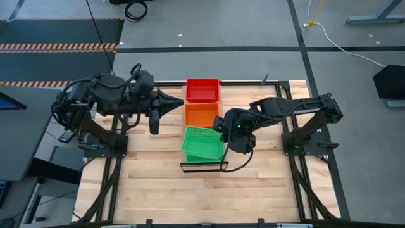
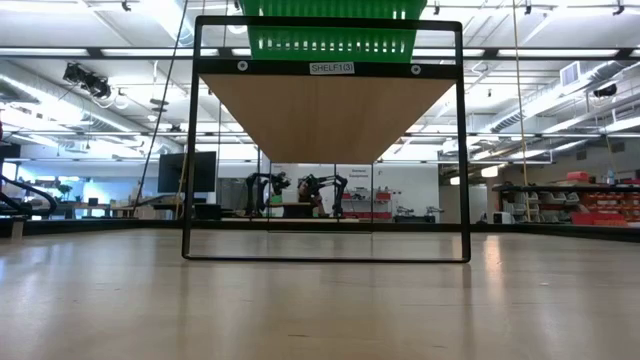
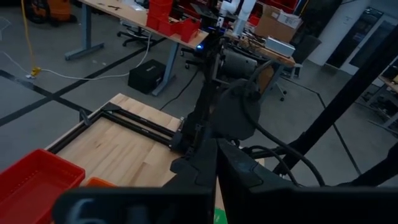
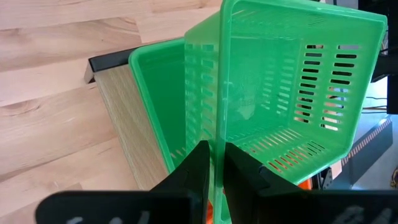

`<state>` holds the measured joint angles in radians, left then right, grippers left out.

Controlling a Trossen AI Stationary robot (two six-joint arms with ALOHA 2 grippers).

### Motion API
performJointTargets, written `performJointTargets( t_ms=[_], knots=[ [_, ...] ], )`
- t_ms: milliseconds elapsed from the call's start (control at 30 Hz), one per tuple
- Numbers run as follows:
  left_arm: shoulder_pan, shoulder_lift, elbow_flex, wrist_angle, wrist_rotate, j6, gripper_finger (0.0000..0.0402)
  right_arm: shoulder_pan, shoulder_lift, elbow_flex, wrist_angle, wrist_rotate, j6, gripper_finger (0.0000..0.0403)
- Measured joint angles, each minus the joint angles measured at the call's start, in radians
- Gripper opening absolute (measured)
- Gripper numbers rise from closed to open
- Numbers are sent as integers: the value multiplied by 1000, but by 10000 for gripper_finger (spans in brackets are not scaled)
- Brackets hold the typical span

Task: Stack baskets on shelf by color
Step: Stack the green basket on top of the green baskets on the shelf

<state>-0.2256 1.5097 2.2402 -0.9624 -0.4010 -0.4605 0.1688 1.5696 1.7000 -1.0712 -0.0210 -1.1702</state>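
Note:
A red basket (image 1: 202,90) and an orange basket (image 1: 201,114) stand in a row on the shelf (image 4: 121,112), red farthest back. At the shelf's near end a green basket (image 4: 155,106) rests on the board. A second green basket (image 1: 204,140) sits tilted over it, with my right gripper (image 4: 214,165) shut on it. The low view shows green mesh (image 2: 330,35) on top of the shelf frame. My left gripper (image 1: 171,101) is shut and hovers left of the red and orange baskets, pointing toward them and holding nothing. My right gripper pinches the tilted green basket's right-hand wall (image 4: 218,134), one finger inside the basket and one outside. The fingers come slanting down from the table's right. The basket tips over the lower green basket; whether its underside rests on that one I cannot tell.
The shelf's black metal frame (image 2: 325,258) stands on the slatted wooden tabletop (image 1: 158,190), which lies bare in front of it. Black rails (image 1: 297,145) run along the table's sides under both arms.

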Motion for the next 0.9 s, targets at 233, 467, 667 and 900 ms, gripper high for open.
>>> performJointTargets(
  t_ms=[233,467,667,900],
  knots=[
    [0,25,0,14,-3,0,9,0,0,0,2,-1,15,46],
    [0,37,0,8,-3,-8,20,0,0,0,8,-6,28,46],
    [0,37,0,9,-3,-21,22,0,0,0,8,-7,29,46],
    [0,37,0,9,-3,-25,12,0,0,0,7,1,77,46]
  ],
)
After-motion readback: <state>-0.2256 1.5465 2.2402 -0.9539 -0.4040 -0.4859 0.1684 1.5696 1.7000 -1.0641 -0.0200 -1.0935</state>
